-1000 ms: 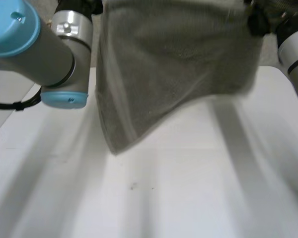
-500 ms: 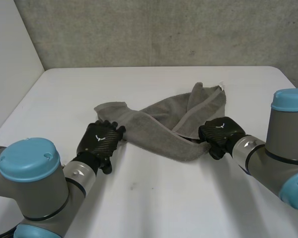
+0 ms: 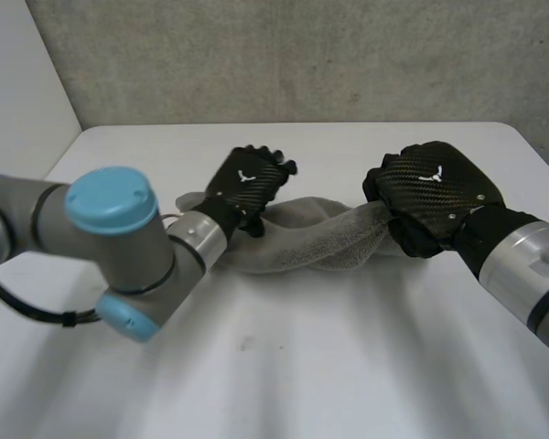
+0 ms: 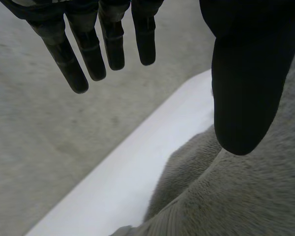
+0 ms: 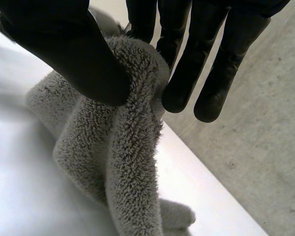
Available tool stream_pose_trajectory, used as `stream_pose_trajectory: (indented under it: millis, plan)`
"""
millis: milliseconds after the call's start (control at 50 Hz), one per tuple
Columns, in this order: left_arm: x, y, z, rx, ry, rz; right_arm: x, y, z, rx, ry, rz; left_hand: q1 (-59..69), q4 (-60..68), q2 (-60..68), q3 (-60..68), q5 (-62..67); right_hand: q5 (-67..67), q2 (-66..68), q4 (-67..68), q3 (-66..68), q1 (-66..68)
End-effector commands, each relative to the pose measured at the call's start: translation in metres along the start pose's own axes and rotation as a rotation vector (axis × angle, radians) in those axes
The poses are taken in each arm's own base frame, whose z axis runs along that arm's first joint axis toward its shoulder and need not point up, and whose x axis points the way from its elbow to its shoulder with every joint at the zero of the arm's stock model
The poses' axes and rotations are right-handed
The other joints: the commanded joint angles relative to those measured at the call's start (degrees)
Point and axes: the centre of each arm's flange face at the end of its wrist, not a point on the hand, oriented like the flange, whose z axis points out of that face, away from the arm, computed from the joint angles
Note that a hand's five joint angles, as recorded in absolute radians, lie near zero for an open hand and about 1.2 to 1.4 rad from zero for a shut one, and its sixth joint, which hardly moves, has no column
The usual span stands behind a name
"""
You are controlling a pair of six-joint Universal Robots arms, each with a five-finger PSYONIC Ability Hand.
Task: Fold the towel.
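The grey terry towel (image 3: 302, 247) lay bunched into a twisted rope on the white table (image 3: 348, 366), between the two hands. The black right hand (image 3: 435, 197) held the towel's right end, with thumb and fingers (image 5: 184, 73) pinching a thick fold. The black left hand (image 3: 247, 183) hovered over the towel's left end, its fingers (image 4: 88, 54) straight and parted from the thumb, gripping nothing. The step looked like spreading, not yet folding. Next, the left hand probably needed to pinch a corner so the towel could be drawn flat.

Left robot hand (image 3: 247, 183) seemingly relaxed, right (image 3: 435, 197) pinching.
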Motion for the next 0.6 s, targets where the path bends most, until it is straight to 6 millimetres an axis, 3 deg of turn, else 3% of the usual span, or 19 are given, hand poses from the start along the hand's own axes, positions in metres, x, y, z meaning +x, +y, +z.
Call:
stream_pose_trajectory:
  millis: [20, 240, 340, 480, 600]
  plan:
    - [0.004, 0.022, 0.027, -0.142, 0.121, -0.05, 0.0, -0.005, -0.009, 0.017, 0.014, -0.009, 5.98, 5.92, 5.84, 5.83, 5.94, 13.35, 12.24, 11.68, 11.75, 1.38]
    - [0.016, 0.038, 0.023, -0.301, 0.261, -0.015, -0.002, 0.005, -0.009, -0.007, 0.01, -0.064, 6.99, 6.93, 6.85, 6.83, 6.95, 13.35, 12.24, 11.68, 11.75, 1.38]
    - [0.019, 0.04, 0.016, -0.367, 0.329, 0.1, 0.001, 0.007, -0.007, -0.012, 0.019, -0.086, 25.13, 25.08, 25.0, 24.98, 25.09, 13.35, 12.24, 11.68, 11.75, 1.38]
    - [0.015, 0.035, 0.014, -0.377, 0.34, 0.148, 0.019, 0.017, 0.004, -0.032, 0.072, -0.108, 24.82, 24.76, 24.68, 24.67, 24.78, 13.35, 12.24, 11.68, 11.75, 1.38]
    - [0.009, 0.035, 0.013, -0.393, 0.334, 0.144, 0.021, 0.022, 0.01, -0.036, 0.074, -0.11, 24.15, 24.09, 24.01, 24.0, 24.11, 13.35, 12.24, 11.68, 11.75, 1.38]
